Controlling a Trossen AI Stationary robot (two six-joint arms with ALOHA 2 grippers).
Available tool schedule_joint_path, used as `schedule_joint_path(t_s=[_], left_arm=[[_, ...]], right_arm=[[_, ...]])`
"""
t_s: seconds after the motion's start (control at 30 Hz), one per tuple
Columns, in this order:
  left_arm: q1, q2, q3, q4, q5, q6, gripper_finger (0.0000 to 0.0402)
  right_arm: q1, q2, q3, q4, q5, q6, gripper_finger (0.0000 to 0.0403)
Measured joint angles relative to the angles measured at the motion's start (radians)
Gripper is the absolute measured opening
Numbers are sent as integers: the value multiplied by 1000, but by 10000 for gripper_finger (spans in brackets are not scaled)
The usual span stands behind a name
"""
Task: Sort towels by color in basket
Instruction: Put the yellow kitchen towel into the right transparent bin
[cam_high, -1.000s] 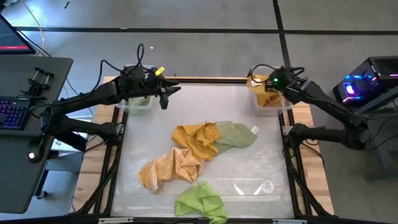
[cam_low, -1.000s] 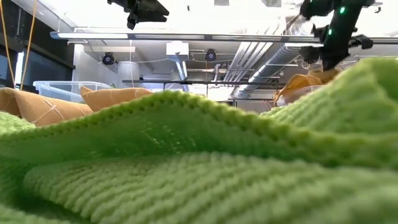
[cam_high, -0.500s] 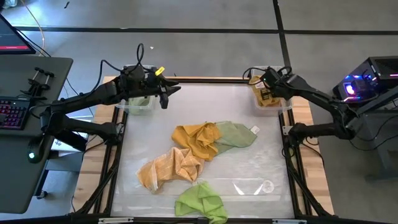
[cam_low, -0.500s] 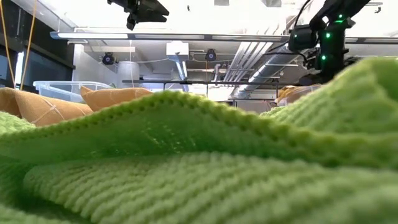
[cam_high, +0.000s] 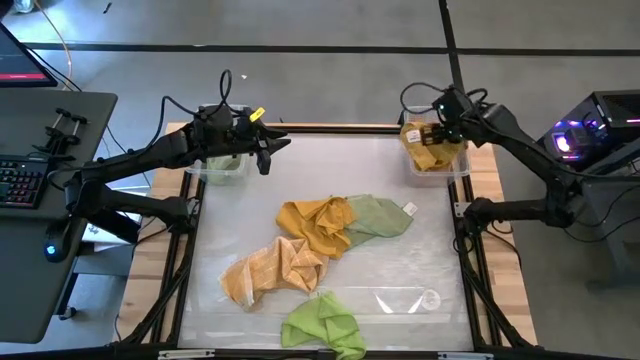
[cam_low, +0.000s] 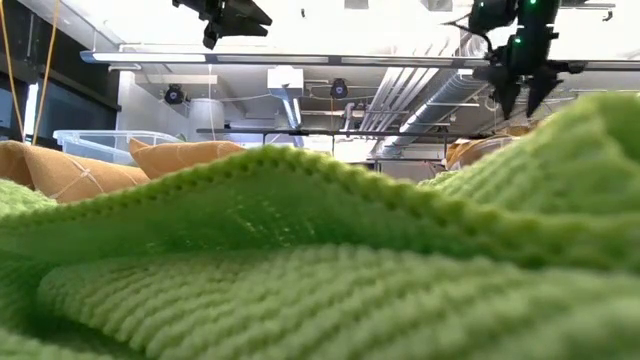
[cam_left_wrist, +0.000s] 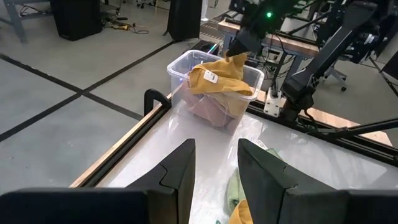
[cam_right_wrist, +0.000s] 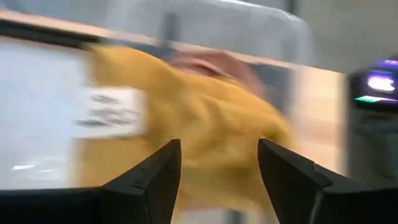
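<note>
A mustard yellow towel (cam_high: 428, 150) lies heaped in the clear bin (cam_left_wrist: 179, 67) at the table's far right, over a pinkish towel (cam_left_wrist: 210, 109). My right gripper (cam_high: 441, 124) hangs open just above it, touching nothing. My left gripper (cam_high: 267, 152) stands open and empty by the far left bin (cam_high: 222, 166), which holds a green cloth. On the table lie another mustard towel (cam_high: 314, 222), a sage green one (cam_high: 382, 214) partly under it, an orange-tan one (cam_high: 274, 268) and a lime green one (cam_high: 322, 324) at the near edge.
The lime green towel fills the foreground of the low view (cam_low: 320, 260). A black frame rail (cam_high: 330, 128) runs along the table's far edge between the two bins. A desk with a keyboard (cam_high: 20, 185) stands left of the table.
My right gripper opened over the far right bin and let the mustard towel go. The towel now lies heaped in the bin.
</note>
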Motion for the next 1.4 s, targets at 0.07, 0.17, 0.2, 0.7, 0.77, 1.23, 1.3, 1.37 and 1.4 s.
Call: schedule_joint_path(t_s=[0.07, 0.17, 0.2, 0.7, 0.77, 1.23, 1.3, 1.37, 1.4], left_arm=[[0, 0, 0, 0, 0, 0, 106], [0, 0, 0, 0, 0, 0, 106], [0, 0, 0, -1, 0, 0, 106], [0, 0, 0, -2, 0, 0, 106], [0, 0, 0, -1, 0, 1, 106], [0, 0, 0, -1, 0, 1, 106], [0, 0, 0, -1, 0, 1, 106], [0, 0, 0, -1, 0, 1, 106], [0, 0, 0, -1, 0, 1, 106]], right_arm=[[0, 0, -12, 104, -93, -30, 206], [1, 4, -68, 257, -227, -46, 192], [1, 8, -92, 301, -257, -43, 185], [-37, 19, -451, 441, -57, 179, 92], [-37, 17, -485, 488, -78, 198, 88], [-37, 6, -176, 228, -57, 50, 85], [-37, 5, -112, 142, -28, 38, 85], [-37, 6, -82, 78, 7, 29, 85], [-37, 6, -82, 74, 9, 28, 84]])
